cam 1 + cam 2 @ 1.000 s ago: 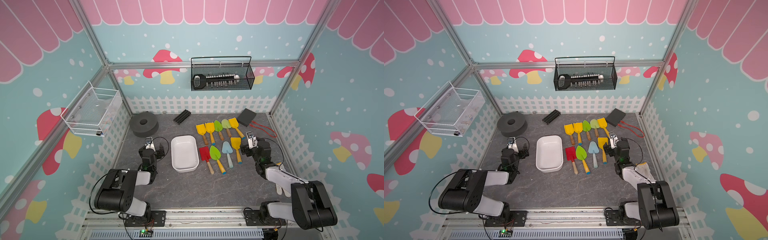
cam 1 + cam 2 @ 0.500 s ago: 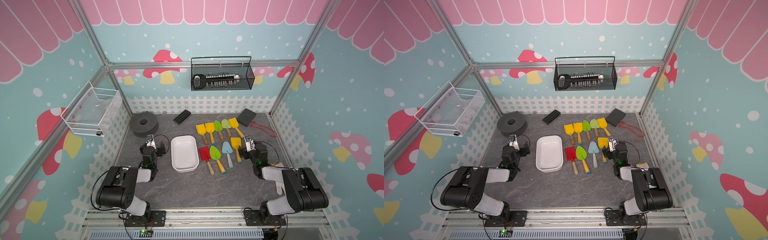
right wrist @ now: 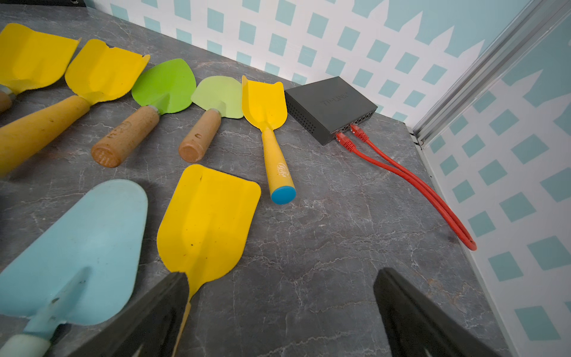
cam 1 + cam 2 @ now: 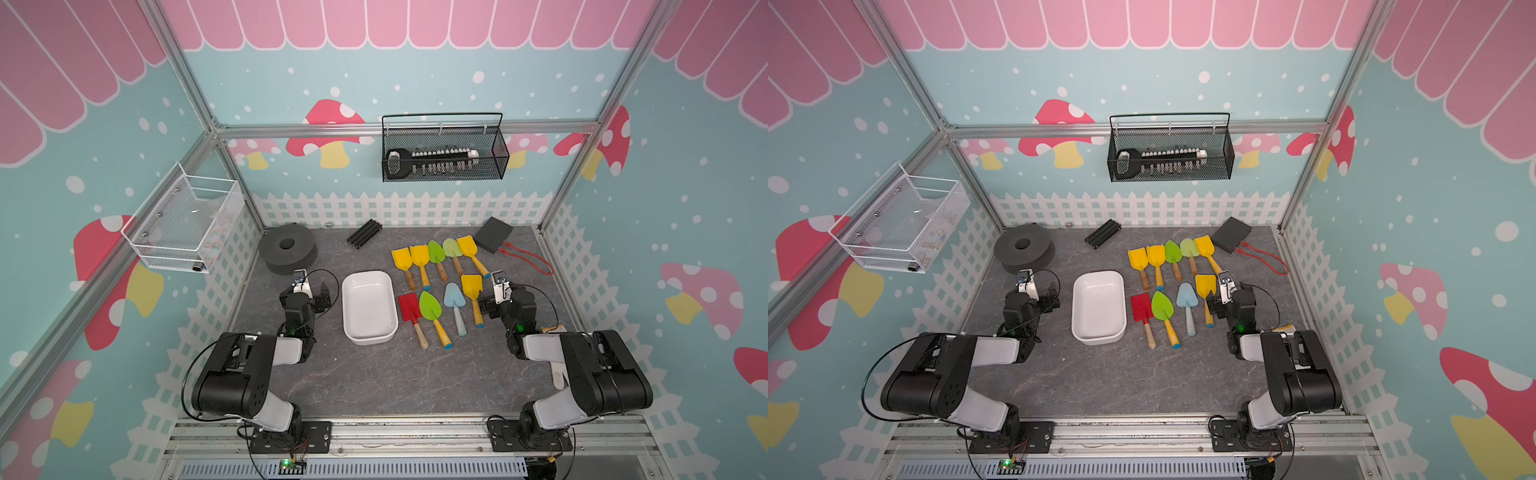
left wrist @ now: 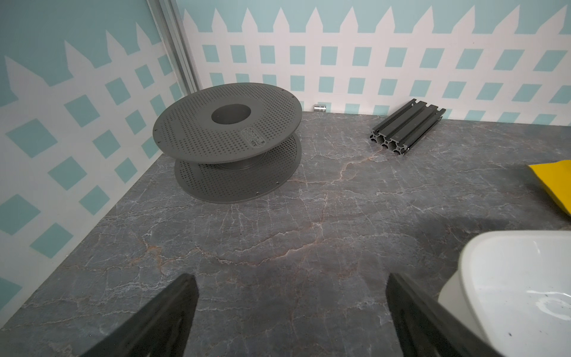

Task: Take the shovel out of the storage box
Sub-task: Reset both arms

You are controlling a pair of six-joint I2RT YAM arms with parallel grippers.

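Observation:
The storage box [image 4: 345,307] [image 4: 1074,307], a shallow white tub, sits mid-table with a bare inside; no shovel lies in it. Several shovels lie on the table to its right, in two rows: red [image 4: 409,307], green [image 4: 430,305], light blue [image 4: 454,296] and yellow [image 4: 472,286] nearest me. My left gripper [image 4: 307,291] [image 5: 290,278] rests open over bare table just left of the box, whose corner [image 5: 509,247] shows beside one finger. To the right of the shovels my right gripper [image 4: 498,299] [image 3: 281,275] stands open and holds nothing, one finger by the yellow shovel's neck [image 3: 210,216].
A grey spool [image 4: 287,248] and a black aluminium profile [image 4: 364,234] lie at the back left. A black network switch [image 4: 493,235] with a red cable [image 4: 528,257] sits at the back right. A black wire basket [image 4: 442,160] and a white one [image 4: 183,224] hang on the walls.
The right arm's elbow has folded in closer to its base; its gripper has barely shifted. The left arm has settled slightly. Both grippers stay open, and nothing on the table has moved.

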